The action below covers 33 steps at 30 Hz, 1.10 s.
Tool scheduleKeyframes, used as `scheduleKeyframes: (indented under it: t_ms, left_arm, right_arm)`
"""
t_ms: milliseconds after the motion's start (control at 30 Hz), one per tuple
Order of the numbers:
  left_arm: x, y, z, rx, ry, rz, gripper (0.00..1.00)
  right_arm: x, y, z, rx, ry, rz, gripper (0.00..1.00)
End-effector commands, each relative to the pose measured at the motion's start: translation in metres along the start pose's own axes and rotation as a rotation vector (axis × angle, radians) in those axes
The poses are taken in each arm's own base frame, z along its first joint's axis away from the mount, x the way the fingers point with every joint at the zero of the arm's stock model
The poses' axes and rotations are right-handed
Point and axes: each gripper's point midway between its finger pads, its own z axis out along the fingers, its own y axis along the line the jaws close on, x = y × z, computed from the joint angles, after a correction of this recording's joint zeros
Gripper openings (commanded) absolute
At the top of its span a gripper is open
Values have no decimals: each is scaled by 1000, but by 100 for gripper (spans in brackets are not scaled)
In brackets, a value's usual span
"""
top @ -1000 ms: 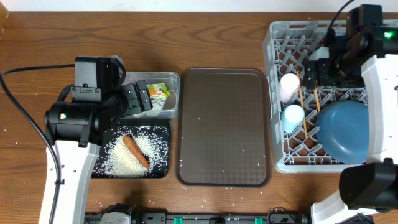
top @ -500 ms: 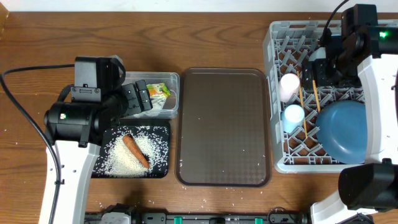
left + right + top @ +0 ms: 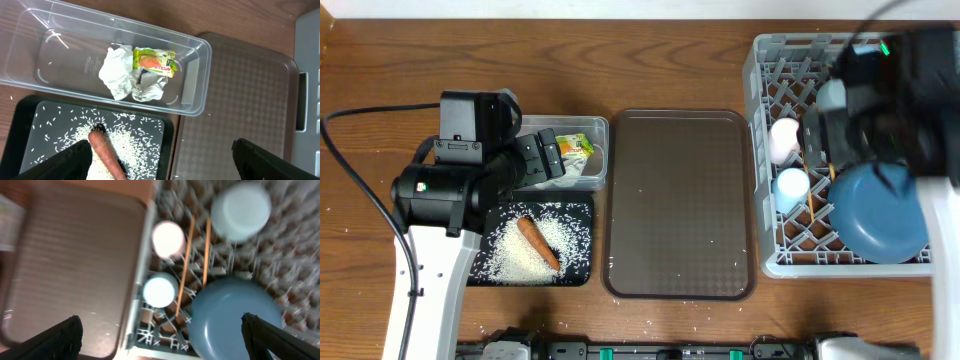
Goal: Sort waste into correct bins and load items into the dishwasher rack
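Observation:
An orange carrot (image 3: 538, 243) (image 3: 105, 155) lies on loose white rice (image 3: 565, 240) (image 3: 135, 145) in the black tray (image 3: 480, 275). The crumpled wrapper (image 3: 577, 147) (image 3: 145, 70) rests in the clear tub (image 3: 592, 127) (image 3: 195, 75). My left gripper (image 3: 545, 158) (image 3: 162, 165) hangs open over both bins and holds nothing. In the grey rack (image 3: 760, 150) sit a blue plate (image 3: 880, 215) (image 3: 235, 315), a pink cup (image 3: 784, 138) (image 3: 168, 238), a light blue cup (image 3: 791, 187) (image 3: 159, 291), two chopsticks (image 3: 808, 195) (image 3: 186, 265) and a bowl (image 3: 241, 211). My right gripper (image 3: 828, 125) (image 3: 162, 340), blurred, is open above the rack.
A dark brown serving tray (image 3: 680, 205) (image 3: 240, 100) (image 3: 75, 265) lies between the bins and the rack, with a few rice grains on it. Stray grains (image 3: 620, 325) dot the table near the front edge. A black cable (image 3: 350, 170) loops at the left.
My right arm has swung over the rack and now shows blurred, covering more of its back right. The left arm and the waste have not moved.

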Motion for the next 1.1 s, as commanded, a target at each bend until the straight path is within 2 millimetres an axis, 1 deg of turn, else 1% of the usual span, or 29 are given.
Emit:
scheduleKeyframes:
  t_ms: [0, 67, 133, 233, 267, 300, 367, 400, 467, 533, 567, 633, 700, 800, 933, 1000, 1067]
  left_arm:
    - [1, 2, 1, -9, 1, 2, 92]
    - [1, 2, 1, -9, 1, 2, 92]
    - [1, 2, 1, -9, 1, 2, 92]
    - [1, 2, 1, -9, 1, 2, 92]
    - [1, 2, 1, -9, 1, 2, 92]
    - [1, 2, 1, -9, 1, 2, 92]
    - [1, 2, 1, -9, 1, 2, 92]
    - [1, 2, 1, -9, 1, 2, 92]
    - [1, 2, 1, -9, 1, 2, 92]
    - [1, 2, 1, -9, 1, 2, 92]
    - [1, 2, 1, -9, 1, 2, 92]
    - [1, 2, 1, -9, 1, 2, 92]
    - [1, 2, 1, -9, 1, 2, 92]
    - [1, 2, 1, -9, 1, 2, 92]
    - [1, 2, 1, -9, 1, 2, 92]
    - [1, 2, 1, -9, 1, 2, 92]
    - [1, 2, 1, -9, 1, 2, 92]
  right_arm:
    - [7, 15, -62, -17, -178, -34, 99]
    - [16, 23, -96, -33, -275, -58, 99]
    - [29, 27, -125, -44, -365, -74, 99]
    - [48, 23, -167, -26, -509, -69, 99]
    - [54, 22, -178, -25, -552, -67, 99]
    - [60, 22, -188, -23, -599, -66, 99]
    - [73, 20, -202, -16, -686, -61, 99]
    - [78, 19, -207, -8, -732, -55, 99]
    - [87, 18, -207, 5, -802, -43, 99]
    - [97, 17, -195, 22, -855, -32, 99]
    - [101, 16, -183, 34, -882, -24, 99]
    - [102, 15, -165, 48, -917, -18, 99]
    - [98, 14, -141, 59, -969, -15, 99]
    - [88, 11, -105, 72, -1042, -11, 99]
    - [74, 17, -58, 43, -1146, -41, 99]
    - [72, 19, -38, 31, -1185, -56, 99]
    - [76, 19, -18, 26, -1200, -64, 99]
